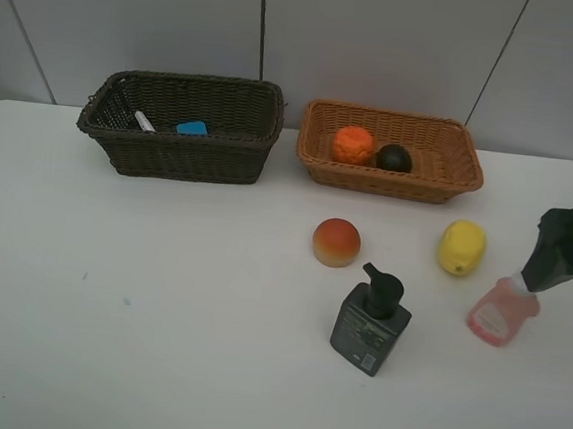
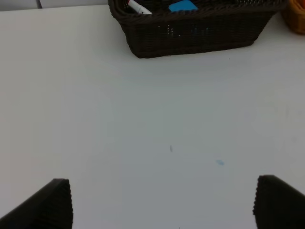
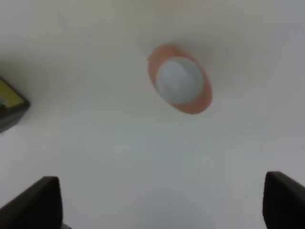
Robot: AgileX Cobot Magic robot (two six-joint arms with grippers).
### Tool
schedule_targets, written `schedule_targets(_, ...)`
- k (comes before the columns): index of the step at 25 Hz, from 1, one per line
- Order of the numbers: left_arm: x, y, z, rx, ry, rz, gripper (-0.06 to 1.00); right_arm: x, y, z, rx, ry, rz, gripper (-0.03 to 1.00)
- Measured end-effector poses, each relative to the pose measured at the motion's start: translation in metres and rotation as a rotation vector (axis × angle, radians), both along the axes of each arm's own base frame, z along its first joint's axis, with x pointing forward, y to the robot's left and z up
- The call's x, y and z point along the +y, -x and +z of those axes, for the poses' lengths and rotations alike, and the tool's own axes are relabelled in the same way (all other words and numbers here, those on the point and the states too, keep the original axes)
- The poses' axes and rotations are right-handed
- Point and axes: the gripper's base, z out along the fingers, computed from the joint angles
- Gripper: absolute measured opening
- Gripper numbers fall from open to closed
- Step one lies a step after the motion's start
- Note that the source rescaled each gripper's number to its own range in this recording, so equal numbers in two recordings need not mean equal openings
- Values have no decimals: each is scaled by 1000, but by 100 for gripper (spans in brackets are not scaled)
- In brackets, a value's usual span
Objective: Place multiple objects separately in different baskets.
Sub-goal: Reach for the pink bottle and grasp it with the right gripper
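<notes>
Two baskets [image 1: 176, 155] [image 1: 390, 180], white table [image 1: 105, 339], grey wall [image 1: 382, 42]

The dark brown basket [image 1: 181, 153] at the far left and the orange-tan basket [image 1: 370, 175] to its right are woven wicker, rough and ribbed, both dull. The table [image 1: 157, 314] is smooth, matt white. The pump bottle [image 1: 369, 327] looks like dark, dull plastic; the pink bottle [image 1: 502, 314] is translucent plastic — the orange [image 1: 353, 144] looks pebbly, the peach [image 1: 336, 242] smooth
</notes>
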Motion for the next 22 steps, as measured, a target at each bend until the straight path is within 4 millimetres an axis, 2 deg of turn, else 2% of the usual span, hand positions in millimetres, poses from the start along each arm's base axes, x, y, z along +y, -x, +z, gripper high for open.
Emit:
schedule_targets(4, 0, 0, 0, 0, 0, 0, 100, 13, -9, -15, 49, 24, 80, 100)
schedule_targets(10, 0, 0, 0, 0, 0, 0, 100, 11, -22, -33, 99, 103, 115, 100)
schedule_targets(22, 0, 0, 0, 0, 0, 0, 100, 15, -41, -56, 91, 124, 149, 100)
